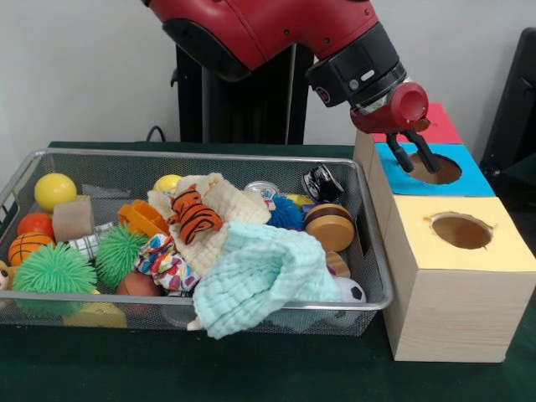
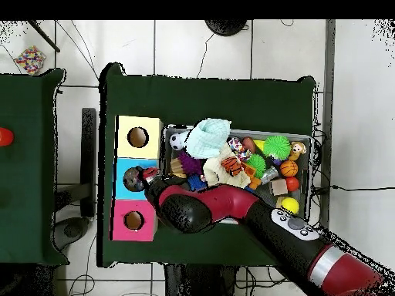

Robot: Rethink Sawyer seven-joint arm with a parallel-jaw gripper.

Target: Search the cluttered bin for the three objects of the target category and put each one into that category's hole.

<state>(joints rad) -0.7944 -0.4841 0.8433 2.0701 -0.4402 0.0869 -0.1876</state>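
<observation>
My gripper (image 1: 414, 159) hangs over the round hole (image 1: 435, 170) of the blue-topped box (image 1: 477, 180). Its two dark fingers are spread open with nothing between them. In the overhead view the gripper (image 2: 146, 176) sits at the blue box's (image 2: 122, 173) hole, beside the bin. The wire bin (image 1: 126, 299) holds mixed toys: a yellow ball (image 1: 54, 191), a small basketball (image 1: 28, 247), two green spiky balls (image 1: 54, 270), a soccer ball (image 1: 352, 291), a tiger toy (image 1: 195, 213), wooden discs (image 1: 331, 228) and a black toy car (image 1: 321, 182). A mint cloth (image 1: 260, 280) drapes over the bin's front rim and hides what lies under it.
A yellow-topped box (image 1: 419, 226) with its own hole (image 1: 461, 230) stands nearest the camera, and a red-topped box (image 1: 441, 126) stands behind the blue one. All three are in a row against the bin's right end. My arm reaches across above the bin's far right corner.
</observation>
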